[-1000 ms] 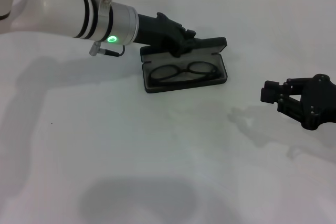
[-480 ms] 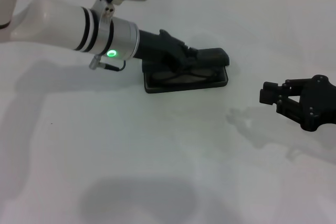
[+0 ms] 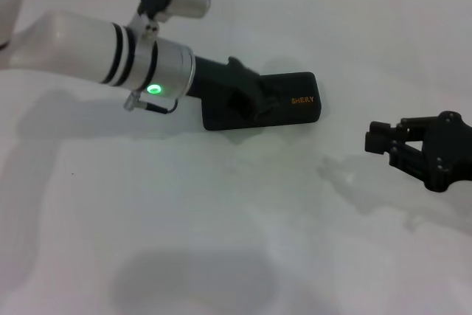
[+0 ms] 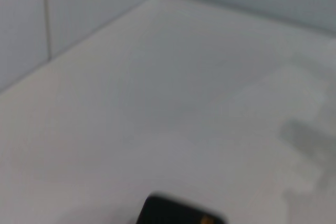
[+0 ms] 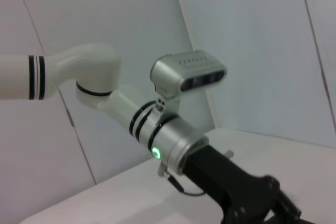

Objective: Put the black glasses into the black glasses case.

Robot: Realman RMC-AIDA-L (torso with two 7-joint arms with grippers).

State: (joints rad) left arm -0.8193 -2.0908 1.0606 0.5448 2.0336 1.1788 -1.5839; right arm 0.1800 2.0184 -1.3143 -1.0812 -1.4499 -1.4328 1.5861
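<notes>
Black glasses case (image 3: 287,99) lid down | left gripper (image 3: 251,101) on it | glasses hidden

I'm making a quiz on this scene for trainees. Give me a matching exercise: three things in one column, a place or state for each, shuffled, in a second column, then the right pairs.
Things:
1. black glasses case
2. left claw
3. right claw

Places or states:
A. hovers off to the right over the table, touching nothing
B. lid down, orange lettering facing up
C. resting on top of the lid

Pairs: 1-B, 2-C, 3-A
</notes>
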